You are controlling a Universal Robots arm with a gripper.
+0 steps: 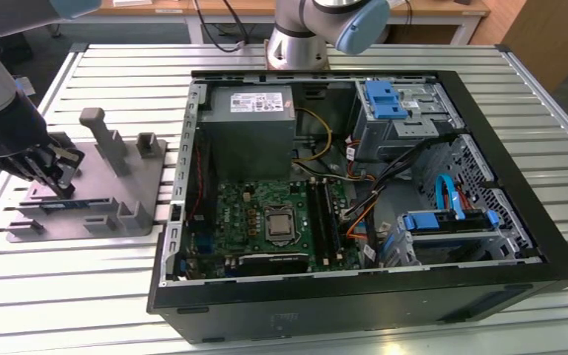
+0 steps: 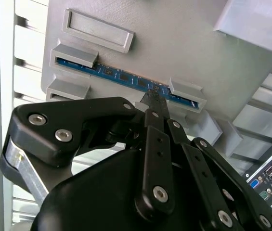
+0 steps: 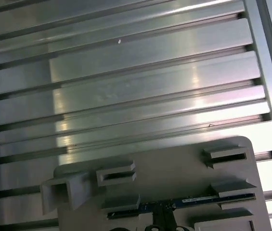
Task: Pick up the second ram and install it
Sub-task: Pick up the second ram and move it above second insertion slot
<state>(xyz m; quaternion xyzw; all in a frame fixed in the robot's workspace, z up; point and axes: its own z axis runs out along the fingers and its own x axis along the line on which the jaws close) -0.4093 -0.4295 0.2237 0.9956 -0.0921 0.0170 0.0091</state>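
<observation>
Second ram (image 2: 121, 77) stands on its long edge in the slotted holders of the grey fixture (image 2: 188, 43): a blue strip with dark chips, each end tucked in a holder. My tool (image 2: 152, 96) is narrow, fingertips shut on nothing at the ram's upper edge about mid-length; the ram is not lifted out. The fixture, with upright posts, lies flat on the slatted metal surface (image 3: 126, 72), to the exterior view's left of the open computer case (image 1: 521, 244). The green motherboard (image 1: 264, 214) sits on the case floor, well apart from my tool.
</observation>
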